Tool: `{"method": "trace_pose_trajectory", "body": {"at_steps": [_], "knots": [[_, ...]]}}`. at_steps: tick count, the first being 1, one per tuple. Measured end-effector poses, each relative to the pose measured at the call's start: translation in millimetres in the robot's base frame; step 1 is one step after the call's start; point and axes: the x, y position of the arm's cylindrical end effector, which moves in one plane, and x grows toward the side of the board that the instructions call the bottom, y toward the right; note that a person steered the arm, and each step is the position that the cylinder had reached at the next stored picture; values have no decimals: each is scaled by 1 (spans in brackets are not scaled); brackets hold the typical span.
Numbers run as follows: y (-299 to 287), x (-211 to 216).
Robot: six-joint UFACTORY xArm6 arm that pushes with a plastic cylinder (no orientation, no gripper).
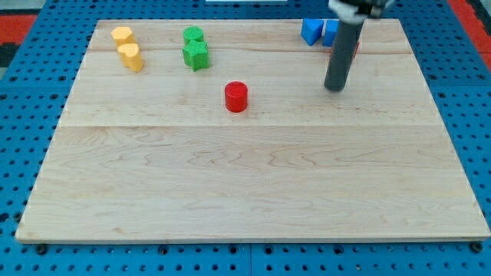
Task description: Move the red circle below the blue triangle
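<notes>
- Red circle [236, 96] is the part to be moved; it stands alone on the wooden board [253, 192], left of centre in the upper half.
- Jaw state: not applicable. The arm ends in a plain dark rod, so nothing is gripped or released; contact is by pushing only.
- My tip [335, 89] rests on the board well to the view's right of the red circle and apart from it.
- Directly above the tip, near the view's top edge, sit the blue triangle [310, 31] and a second blue block [330, 32], partly hidden by the rod. A sliver of red [355, 46] shows behind the rod; its shape cannot be determined.
- Remaining blocks: two green blocks [195, 47] and two yellow blocks [127, 46] at the upper left, clear of the work path.
- Progress, as judged: not done. The red circle lies lower than the blue triangle but well to its left; a push toward the view's right is still needed.
</notes>
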Motion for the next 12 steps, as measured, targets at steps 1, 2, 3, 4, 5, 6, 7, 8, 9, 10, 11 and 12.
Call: {"method": "trace_pose_trajectory", "body": {"at_steps": [1, 2, 3, 4, 5, 6, 7, 8, 9, 10, 11, 12], "knots": [[-60, 67], [-123, 98], [-200, 106], [-205, 60], [-165, -4], [-85, -31], [-44, -47], [-36, -112], [-46, -110], [-63, -106], [-63, -106], [-64, -105]]}}
